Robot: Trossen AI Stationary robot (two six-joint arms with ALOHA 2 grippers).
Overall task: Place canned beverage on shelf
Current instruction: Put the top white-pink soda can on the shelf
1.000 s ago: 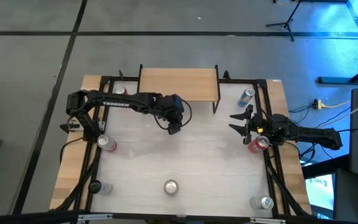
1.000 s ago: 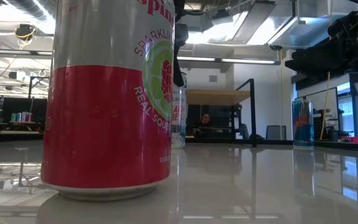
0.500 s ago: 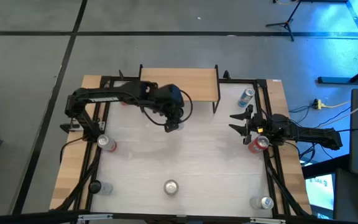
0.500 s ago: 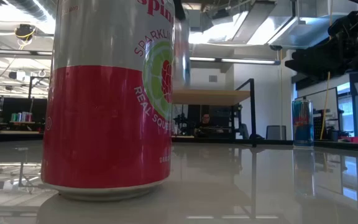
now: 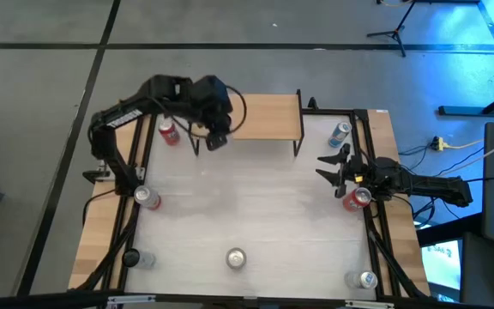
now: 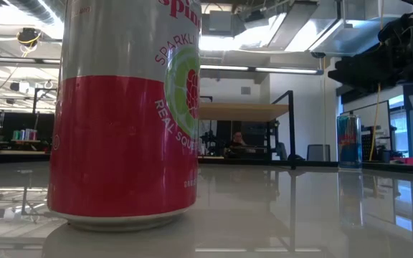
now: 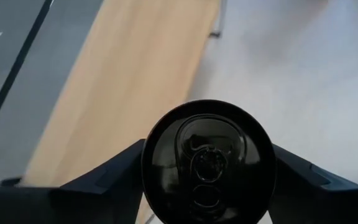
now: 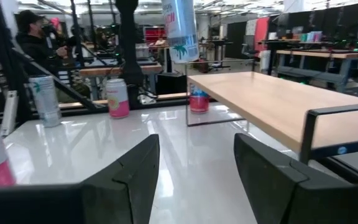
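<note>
My left gripper is shut on a white beverage can and holds it high over the left end of the shelf. The left wrist view looks down on the can's dark top, with the light-wood shelf board below it. The shelf stands on thin black legs at the table's far edge. At the table's right edge my right gripper waits open and level, with a red can beside its arm. My left gripper pinches the can between its two fingers, one on each opposite side of the wall just under the top rim. The fingers slant down from above. The can hangs nearly upright, lifted clear of table and shelf.
Other cans stand on the table: a red one left of the shelf, a red one by the left edge, a blue one at the far right, silver ones along the near edge. One red-and-white can fills the low view.
My left gripper has risen with the can and gone toward the table's far left, from the open table in front of the shelf to above the shelf's left end. The can has risen out of the low view.
</note>
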